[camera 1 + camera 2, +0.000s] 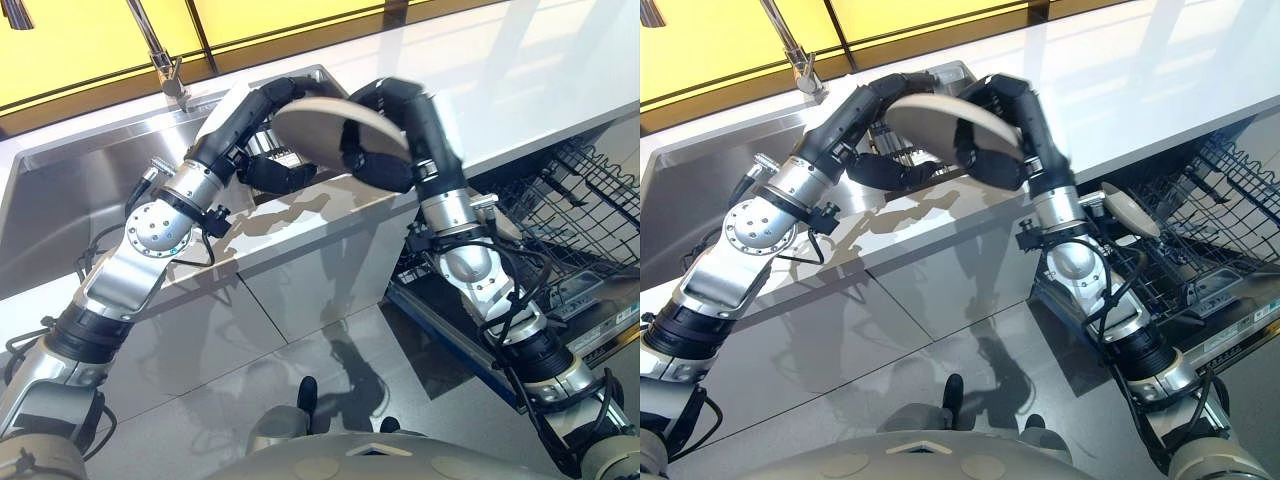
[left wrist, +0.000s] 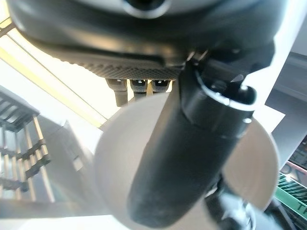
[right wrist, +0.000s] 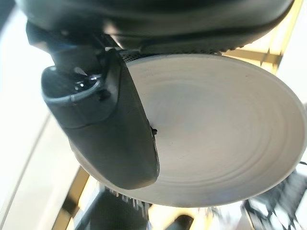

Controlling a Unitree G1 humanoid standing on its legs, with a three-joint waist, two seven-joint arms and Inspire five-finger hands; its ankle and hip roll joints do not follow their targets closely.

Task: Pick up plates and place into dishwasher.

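Only the right hand [image 1: 375, 165] pinches one plate [image 1: 325, 125] above the sink [image 1: 60, 200]; early release risks dropping it.

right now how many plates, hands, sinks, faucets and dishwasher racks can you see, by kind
plates: 2, one gripped by the right hand above the counter edge, one standing in the rack
hands: 2, left hand and right hand
sink: 1
faucet: 1
dishwasher rack: 1
total: 7
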